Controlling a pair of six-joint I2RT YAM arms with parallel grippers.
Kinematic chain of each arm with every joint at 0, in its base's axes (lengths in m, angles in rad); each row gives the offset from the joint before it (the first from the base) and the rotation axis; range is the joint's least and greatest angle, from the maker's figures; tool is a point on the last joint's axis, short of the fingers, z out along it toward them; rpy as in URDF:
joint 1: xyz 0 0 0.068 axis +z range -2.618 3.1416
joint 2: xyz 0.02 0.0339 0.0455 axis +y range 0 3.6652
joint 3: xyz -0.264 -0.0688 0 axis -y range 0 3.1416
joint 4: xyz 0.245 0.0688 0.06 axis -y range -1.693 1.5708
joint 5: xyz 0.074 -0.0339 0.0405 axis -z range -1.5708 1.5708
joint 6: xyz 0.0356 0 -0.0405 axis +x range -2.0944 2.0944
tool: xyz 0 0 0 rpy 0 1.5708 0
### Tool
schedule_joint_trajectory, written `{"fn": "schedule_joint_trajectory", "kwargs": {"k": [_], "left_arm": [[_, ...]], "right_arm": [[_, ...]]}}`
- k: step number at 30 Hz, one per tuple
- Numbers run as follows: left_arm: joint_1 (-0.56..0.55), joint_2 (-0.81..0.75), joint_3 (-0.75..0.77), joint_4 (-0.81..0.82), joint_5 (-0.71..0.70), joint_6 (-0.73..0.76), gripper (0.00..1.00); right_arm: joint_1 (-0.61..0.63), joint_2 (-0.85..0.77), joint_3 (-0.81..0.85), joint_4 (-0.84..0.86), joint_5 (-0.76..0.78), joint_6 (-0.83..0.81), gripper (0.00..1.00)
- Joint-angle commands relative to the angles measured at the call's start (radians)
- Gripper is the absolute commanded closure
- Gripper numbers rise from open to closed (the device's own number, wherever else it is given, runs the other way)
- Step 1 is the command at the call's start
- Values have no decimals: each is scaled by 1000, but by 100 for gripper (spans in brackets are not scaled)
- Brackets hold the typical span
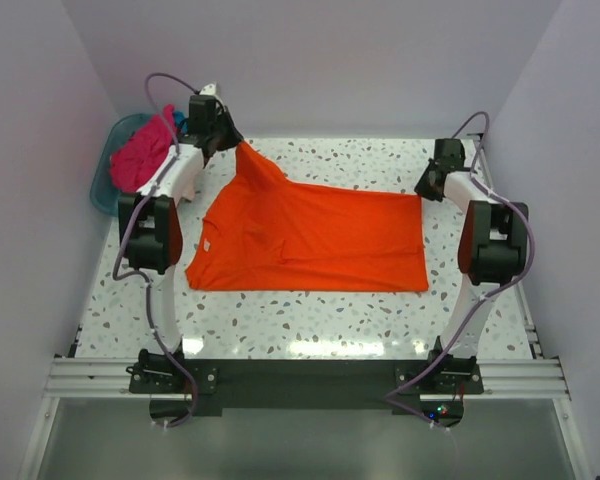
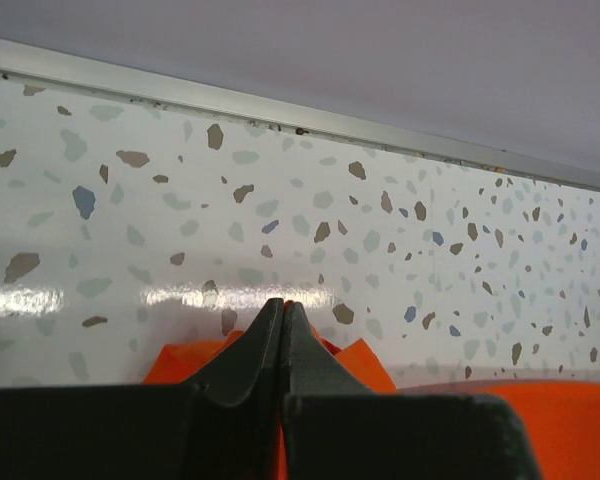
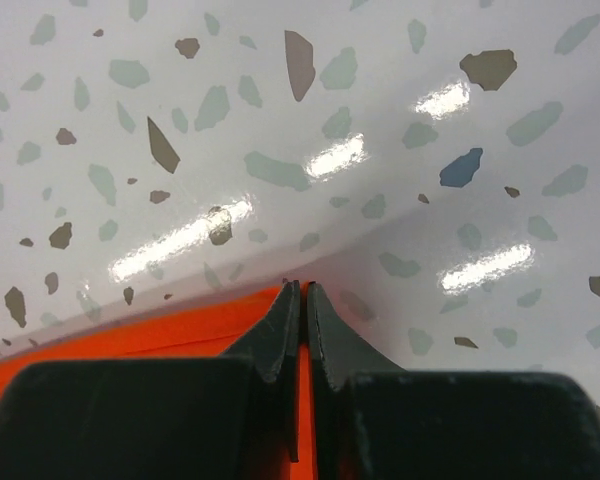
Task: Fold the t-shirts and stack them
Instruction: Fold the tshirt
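Orange shirt (image 1: 310,240) spread mostly flat, wrinkly; left gripper (image 2: 283,305) pinches its lifted far corner, right gripper (image 3: 303,288) clamps the other.

The spread t-shirt (image 1: 310,245) is laid on the table (image 1: 280,320). Its far left corner is held raised by the left gripper (image 1: 232,140), and its far right corner is pinched by the right gripper (image 1: 423,190). Beyond its far left corner a basket (image 1: 105,190) is placed, with bundled shirts (image 1: 145,155) piled in it.

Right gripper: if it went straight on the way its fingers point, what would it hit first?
The speckled tabletop. The right gripper, shut on the edge of the orange t-shirt, points down at bare table just past the cloth; how near it is cannot be judged.
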Motion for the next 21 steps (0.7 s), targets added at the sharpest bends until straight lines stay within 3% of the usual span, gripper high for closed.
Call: {"fn": "schedule_joint_trajectory", "kwargs": {"k": [1, 6, 15, 21], "left_arm": [[6, -192, -114, 69, -43, -48, 100], [-19, -327, -291, 83, -90, -85, 100], [-74, -742, -809, 117, -230, -221, 100], [-100, -951, -1004, 113, -247, -269, 100]], "right_arm": [[-5, -114, -22, 57, -8, 7, 100], [-5, -209, -100, 69, -11, 13, 100], [-5, -393, -312, 53, 7, 30, 100], [-5, -536, -434, 37, 7, 42, 100]]}}
